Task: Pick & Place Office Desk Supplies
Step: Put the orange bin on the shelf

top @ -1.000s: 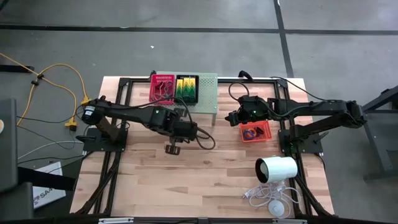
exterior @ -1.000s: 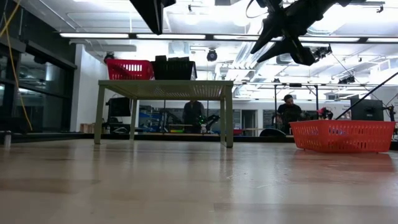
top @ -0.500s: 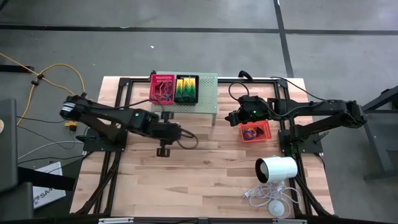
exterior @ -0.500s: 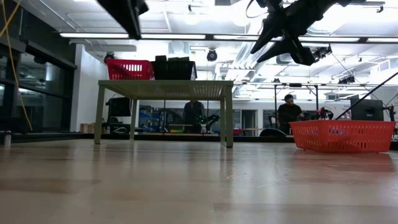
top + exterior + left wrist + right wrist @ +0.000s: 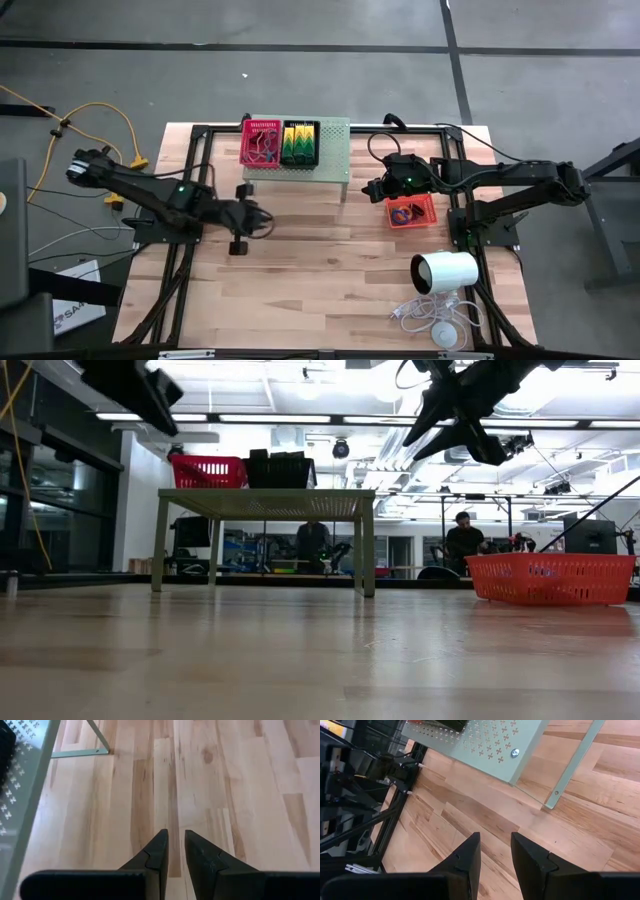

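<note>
A pink-red mesh tray [image 5: 261, 142] and a black tray [image 5: 300, 142] holding yellow-and-green clips stand on top of the pale green perforated stand [image 5: 335, 150] at the table's far side. An orange mesh tray [image 5: 411, 212] with small blue and purple rings sits on the table to the right. My left gripper [image 5: 262, 222] hangs above bare wood, on the near left of the stand, its fingers [image 5: 174, 836] a little apart with nothing between them. My right gripper [image 5: 372, 188] hovers by the orange tray's far left corner, open and empty [image 5: 495, 837].
A white cylinder [image 5: 445, 270] with a white cable [image 5: 420, 312] lies at the near right. The stand's legs [image 5: 368, 550] reach down to the table. People stand in the room beyond [image 5: 462, 538]. Bare wood [image 5: 320, 270] spreads across the table's middle and near side.
My left gripper has drawn back from the stand toward the table's left edge and sunk a little, its arm folding in. My right arm has kept still. The trays have not moved.
</note>
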Tool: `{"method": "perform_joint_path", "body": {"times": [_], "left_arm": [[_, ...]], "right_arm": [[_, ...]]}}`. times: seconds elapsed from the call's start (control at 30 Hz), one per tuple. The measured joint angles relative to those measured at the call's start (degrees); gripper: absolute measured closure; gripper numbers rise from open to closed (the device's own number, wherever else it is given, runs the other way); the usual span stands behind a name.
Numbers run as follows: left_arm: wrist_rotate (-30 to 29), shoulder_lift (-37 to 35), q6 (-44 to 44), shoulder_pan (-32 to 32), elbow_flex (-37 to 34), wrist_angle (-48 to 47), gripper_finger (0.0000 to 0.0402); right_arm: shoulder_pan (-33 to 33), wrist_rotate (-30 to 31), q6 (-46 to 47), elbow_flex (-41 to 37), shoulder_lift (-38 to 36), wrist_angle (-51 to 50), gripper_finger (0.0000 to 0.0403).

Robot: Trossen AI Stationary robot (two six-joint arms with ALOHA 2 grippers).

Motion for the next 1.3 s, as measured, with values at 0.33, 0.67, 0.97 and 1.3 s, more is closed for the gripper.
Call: {"method": "perform_joint_path", "body": {"times": [0.33,0.67,0.97,1.3], "left_arm": [[-5.99,-10.13,-3.85,-5.17,-11.15,5.57,0.0345],[-9.88,-19.58,-1.52,-7.88,-24.21,18.08,0.0345],[-9.87,-26.93,4.15,-3.63,-31.86,25.40,0.0345],[-0.83,-27.72,5.04,7.39,-35.00,27.08,0.0345]], "right_arm": [[0.00,0.00,-0.01,0.00,0.00,0.01,0.0308],[-0.02,0.00,0.00,0.00,0.01,0.01,0.0308],[0.00,0.00,0.00,0.00,0.01,0.01,0.0308],[-0.02,0.00,-0.01,0.00,0.00,0.01,0.0308]]}}
